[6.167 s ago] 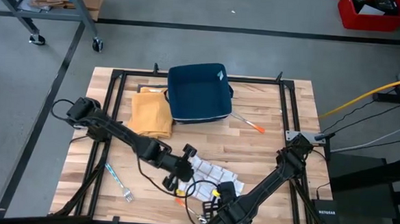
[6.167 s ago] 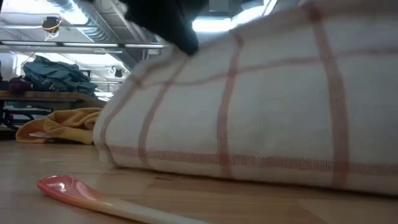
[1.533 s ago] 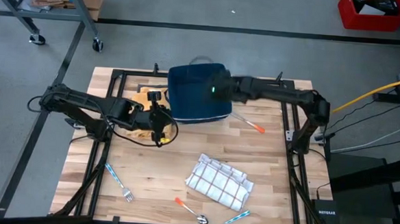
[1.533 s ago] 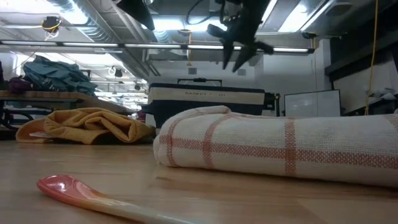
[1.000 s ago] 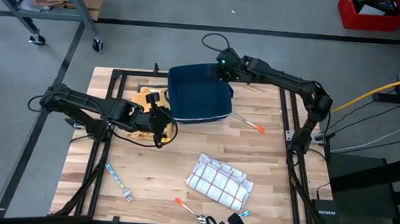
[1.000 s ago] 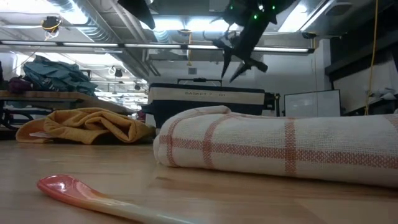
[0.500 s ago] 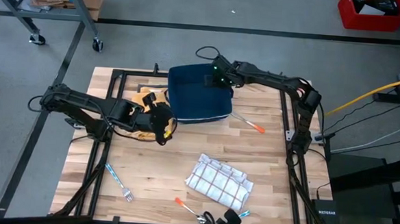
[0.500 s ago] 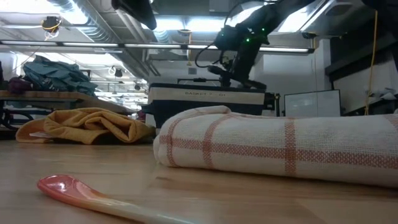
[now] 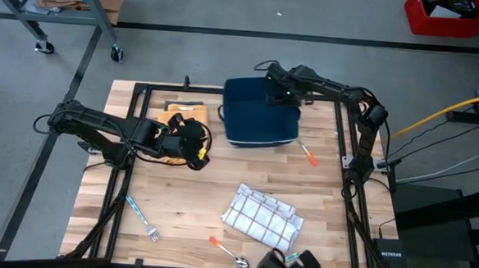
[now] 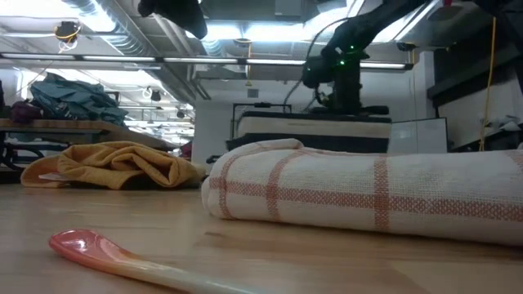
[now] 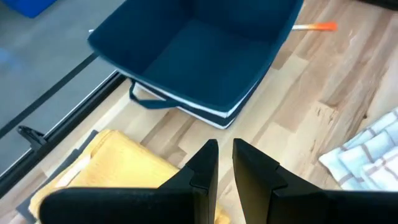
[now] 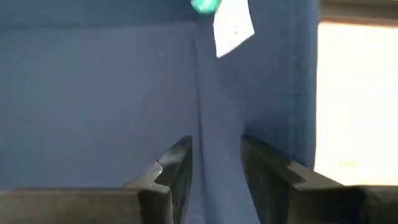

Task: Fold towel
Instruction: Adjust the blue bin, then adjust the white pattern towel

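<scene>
A white towel with red checks [image 9: 264, 217] lies folded on the near part of the table, also in the low view [image 10: 368, 196]. A crumpled yellow towel [image 9: 173, 118] lies at the far left [image 11: 118, 168]. My left gripper [image 9: 199, 152] hovers well above it, slightly open and holding nothing [image 11: 225, 155]. A dark blue cloth basket [image 9: 261, 123] stands at the far middle. My right gripper [image 9: 281, 93] points down into its far right corner, its fingers apart [image 12: 214, 155]. My right gripper stands inside the basket's far right corner [image 12: 217, 93], coming from above and pointing down. Its fingers [image 12: 180, 162] are apart on either side of the corner seam. The gripper itself hides which part of the wall or floor the tips touch. The basket rests on the table.
An orange-tipped utensil [image 9: 308, 154] lies right of the basket. A pink spoon [image 9: 229, 248] and a blue fork [image 9: 142, 217] lie near the front edge. Black frame rails [image 9: 143, 88] run around the tabletop. Bare wood lies between the basket and the checked towel.
My right gripper has moved into the basket's far right corner, tipping to point downward, and has gone toward the table's far edge. The basket has slid right along the table with it. My left gripper has rolled about its own axis in place.
</scene>
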